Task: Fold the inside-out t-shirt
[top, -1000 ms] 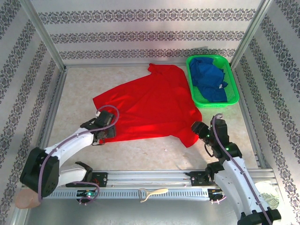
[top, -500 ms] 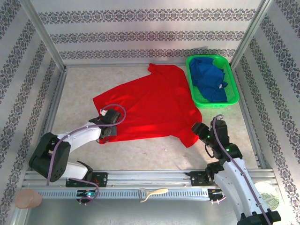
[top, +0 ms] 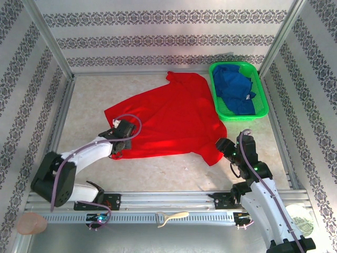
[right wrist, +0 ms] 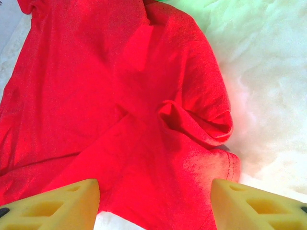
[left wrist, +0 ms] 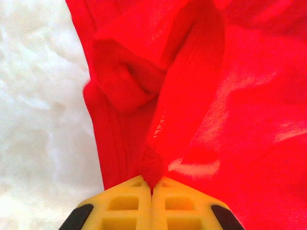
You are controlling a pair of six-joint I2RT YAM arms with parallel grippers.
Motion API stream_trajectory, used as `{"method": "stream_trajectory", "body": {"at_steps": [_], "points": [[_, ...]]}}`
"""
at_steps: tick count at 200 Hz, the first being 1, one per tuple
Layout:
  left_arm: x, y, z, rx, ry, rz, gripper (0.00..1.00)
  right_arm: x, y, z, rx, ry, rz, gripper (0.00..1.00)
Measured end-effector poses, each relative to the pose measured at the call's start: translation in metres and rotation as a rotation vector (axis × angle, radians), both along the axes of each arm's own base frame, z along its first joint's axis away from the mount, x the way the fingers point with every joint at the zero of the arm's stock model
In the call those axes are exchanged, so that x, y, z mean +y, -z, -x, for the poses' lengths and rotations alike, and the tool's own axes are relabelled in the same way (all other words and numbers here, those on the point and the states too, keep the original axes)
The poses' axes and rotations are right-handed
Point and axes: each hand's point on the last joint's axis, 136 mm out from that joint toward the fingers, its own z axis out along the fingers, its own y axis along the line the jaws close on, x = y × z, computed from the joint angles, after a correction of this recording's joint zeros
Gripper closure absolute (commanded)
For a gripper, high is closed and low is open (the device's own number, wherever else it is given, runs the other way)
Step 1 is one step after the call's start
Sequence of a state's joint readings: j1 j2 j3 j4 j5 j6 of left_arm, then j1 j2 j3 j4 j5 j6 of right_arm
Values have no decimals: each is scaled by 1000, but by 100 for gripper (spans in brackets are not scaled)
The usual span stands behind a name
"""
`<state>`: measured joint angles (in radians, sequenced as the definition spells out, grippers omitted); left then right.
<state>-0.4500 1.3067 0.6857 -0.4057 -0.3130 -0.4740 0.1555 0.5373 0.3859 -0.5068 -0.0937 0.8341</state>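
Note:
The inside-out t-shirt (top: 168, 118) is bright red and lies spread across the middle of the table. My left gripper (top: 120, 149) is at its near-left hem. In the left wrist view the yellow jaws of that gripper (left wrist: 152, 188) are shut on a pinched ridge of the t-shirt (left wrist: 206, 96). My right gripper (top: 220, 143) hovers by the shirt's near-right sleeve. The right wrist view has this gripper (right wrist: 156, 203) open, its yellow fingers (right wrist: 53, 201) wide apart over the crumpled sleeve of the t-shirt (right wrist: 120, 96), with nothing between them.
A green basket (top: 259, 92) holding a blue garment (top: 235, 88) stands at the back right, touching the shirt's far corner. Patterned walls enclose the table on three sides. A metal rail (top: 168, 200) runs along the near edge.
The left gripper slid a little farther in onto the shirt's near-left hem and shut on the cloth. The right arm and the shirt's layout stayed the same.

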Motion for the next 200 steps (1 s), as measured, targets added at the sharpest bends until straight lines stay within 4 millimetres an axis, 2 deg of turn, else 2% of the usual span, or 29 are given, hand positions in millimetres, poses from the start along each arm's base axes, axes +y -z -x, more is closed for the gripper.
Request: {"method": "stream_trajectory", "body": {"at_steps": [25, 52, 85, 113, 138, 170, 188, 200], "points": [[-2, -43, -3, -126, -1, 81, 100, 0, 2, 0, 11, -3, 5, 36], [5, -63, 6, -176, -33, 131, 100, 0, 13, 3, 62, -15, 25, 36], [26, -62, 21, -180, -103, 153, 100, 1, 30, 8, 132, -34, 39, 35], [38, -61, 24, -171, -142, 153, 100, 10, 52, 19, 193, -84, 41, 34], [40, -60, 24, -163, -149, 159, 100, 22, 66, 26, 224, -133, 45, 34], [41, -59, 24, -159, -153, 161, 100, 34, 76, 24, 231, -158, 39, 35], [41, -59, 24, -156, -153, 161, 100, 38, 79, 19, 230, -162, 43, 38], [41, -59, 24, -156, -153, 161, 100, 36, 83, 18, 243, -148, 57, 45]]}}
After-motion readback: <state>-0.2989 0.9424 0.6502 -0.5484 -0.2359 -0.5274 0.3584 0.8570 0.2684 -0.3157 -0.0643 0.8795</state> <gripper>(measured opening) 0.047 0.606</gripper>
